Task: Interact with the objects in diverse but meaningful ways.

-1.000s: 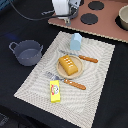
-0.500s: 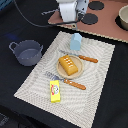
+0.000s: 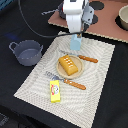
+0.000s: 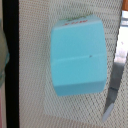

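Pale blue carton (image 3: 75, 43), upright beneath gripper (image 3: 76, 33) (jaws open): off-centre descent could topple it.

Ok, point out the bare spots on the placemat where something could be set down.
Bare weave lies between the butter block and the mat's edge at the exterior view's right, and between the pot and plate. Crowded: the centre, with bread loaf, cutlery, and the blue carton under the gripper.

1. The white Panda arm reached in from the exterior view's twelve o'clock, wrist pointing straight down.
2. Its gripper (image 3: 76, 36) hung low; the fingers were wide apart.
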